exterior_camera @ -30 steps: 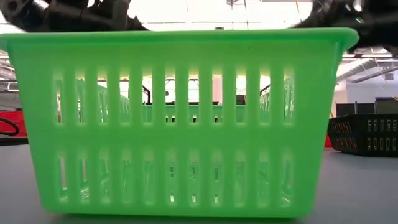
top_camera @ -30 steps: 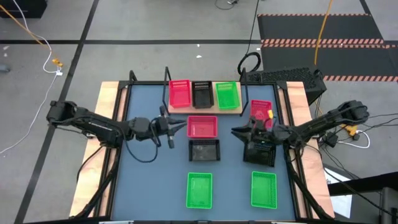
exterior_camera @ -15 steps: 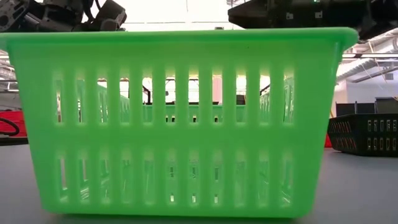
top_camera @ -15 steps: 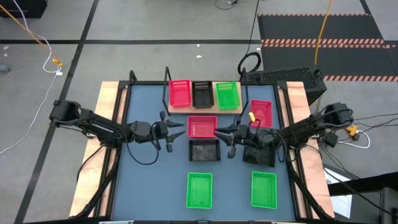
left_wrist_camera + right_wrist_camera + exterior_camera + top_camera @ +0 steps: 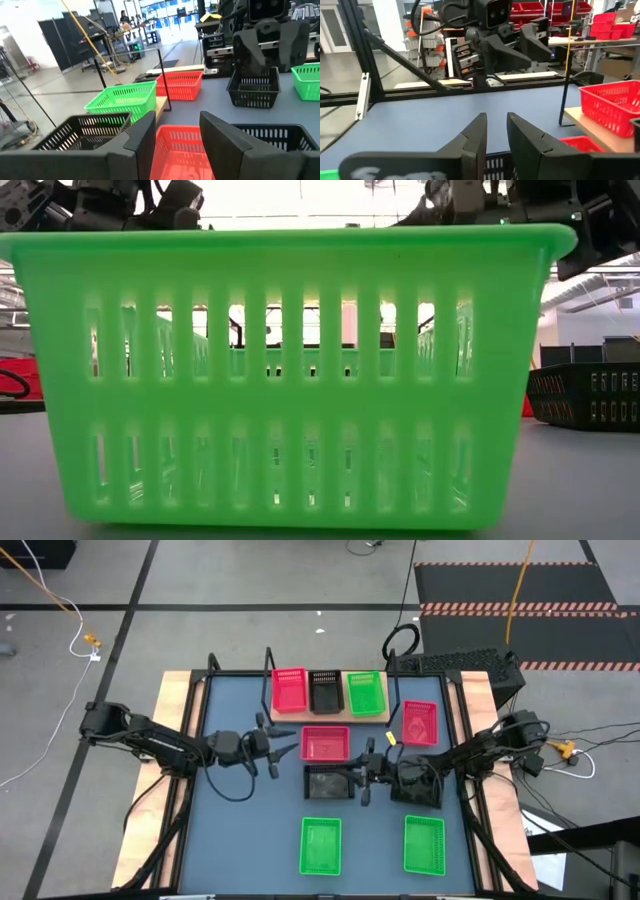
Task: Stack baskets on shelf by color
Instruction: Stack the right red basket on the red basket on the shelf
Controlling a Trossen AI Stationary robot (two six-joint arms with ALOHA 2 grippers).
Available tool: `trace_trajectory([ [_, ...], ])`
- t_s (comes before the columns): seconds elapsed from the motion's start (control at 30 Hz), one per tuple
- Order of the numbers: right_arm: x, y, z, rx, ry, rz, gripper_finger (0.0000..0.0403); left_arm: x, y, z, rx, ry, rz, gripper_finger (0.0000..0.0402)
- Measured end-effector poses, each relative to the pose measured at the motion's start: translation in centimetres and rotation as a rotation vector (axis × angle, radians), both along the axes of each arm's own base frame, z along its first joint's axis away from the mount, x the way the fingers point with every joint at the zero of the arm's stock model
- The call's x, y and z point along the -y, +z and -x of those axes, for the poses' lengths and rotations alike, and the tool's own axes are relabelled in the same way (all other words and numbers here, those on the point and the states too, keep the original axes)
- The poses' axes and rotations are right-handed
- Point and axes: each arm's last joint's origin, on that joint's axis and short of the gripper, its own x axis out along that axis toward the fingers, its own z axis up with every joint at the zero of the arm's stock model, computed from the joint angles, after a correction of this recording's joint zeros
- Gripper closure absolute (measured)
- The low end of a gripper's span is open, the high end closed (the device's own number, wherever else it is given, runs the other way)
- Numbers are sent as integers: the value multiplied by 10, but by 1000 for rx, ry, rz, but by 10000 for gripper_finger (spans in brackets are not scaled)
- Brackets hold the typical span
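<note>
On the wooden shelf [image 5: 345, 717] at the far side a red basket [image 5: 289, 690], a black one [image 5: 325, 691] and a green one [image 5: 365, 694] stand side by side. A second red basket [image 5: 325, 743] sits on the table in front of the shelf. My left gripper [image 5: 292, 743] is open just left of it, and that basket [image 5: 180, 147] shows between its fingers. My right gripper [image 5: 353, 780] is open by a narrow gap over the middle black basket [image 5: 326, 783], whose mesh [image 5: 495, 162] shows under the fingers. My right gripper comes level from the table's right over the middle black basket. Whether its fingers touch the rim, I cannot tell.
Another black basket [image 5: 420, 787] and a red one [image 5: 420, 722] stand on the table's right side. Two green baskets [image 5: 321, 845] [image 5: 423, 843] stand near the front edge; one [image 5: 300, 370] fills the low view. Black frame posts [image 5: 268, 680] rise beside the shelf.
My right gripper has moved toward the table's left, from above the right-hand black basket to over the middle black basket. No basket has moved.
</note>
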Motion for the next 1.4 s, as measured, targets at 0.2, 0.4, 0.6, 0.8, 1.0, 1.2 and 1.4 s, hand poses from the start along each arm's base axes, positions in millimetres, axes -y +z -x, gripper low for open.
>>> trace_trajectory([
  [0.2, 2, 7, -3, 16, -78, 3, 328, -5, -4, -3, -6, -90, 25, 248],
  [0.4, 15, 15, -9, -248, -169, 47, 290, -11, -14, -9, -45, -152, 27, 261],
  [0.6, 24, 43, 4, -638, -295, 1, 251, -19, -15, -11, -34, -119, 25, 273],
  [0.8, 24, 62, 31, -847, -303, 87, 253, -23, -17, -11, -50, -101, 25, 293],
  [1.0, 42, 51, 65, -1084, -428, 99, 260, -26, -19, -10, -69, -87, 36, 308],
  [1.2, 48, 23, 85, -1152, -529, -30, 261, -26, -21, -10, -93, -89, 9, 309],
  [1.4, 40, 24, 62, -874, -453, -200, 261, -30, -22, -9, -112, -76, -4, 309],
])
